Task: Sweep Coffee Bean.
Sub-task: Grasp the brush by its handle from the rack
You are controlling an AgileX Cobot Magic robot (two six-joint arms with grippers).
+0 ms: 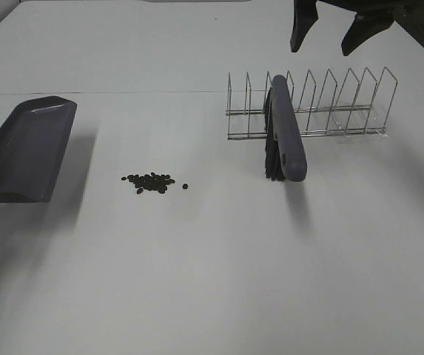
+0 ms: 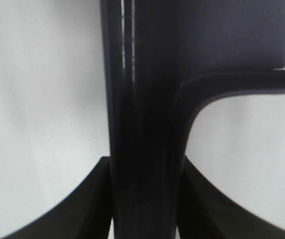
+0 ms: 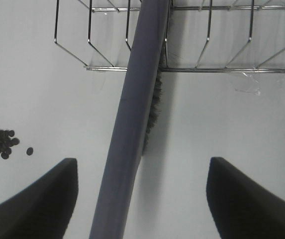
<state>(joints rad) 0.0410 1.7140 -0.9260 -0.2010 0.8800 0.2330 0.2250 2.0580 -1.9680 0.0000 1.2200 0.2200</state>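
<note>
Over the white table (image 1: 197, 288), the left gripper (image 2: 144, 174) is clamped on the handle of the dustpan (image 1: 27, 148), held well apart from the pile, so beans swept that way could stop short or roll past its lip. The right gripper (image 1: 330, 33) hangs wide open and empty above the wire rack (image 1: 345, 111), and a crooked lift of the brush (image 1: 285, 137) could snag and drag it. The coffee bean (image 1: 149, 182) lies between dustpan and brush: a small loose cluster of tiny dark ovals, with one stray (image 1: 185, 186) just beside it.
</note>
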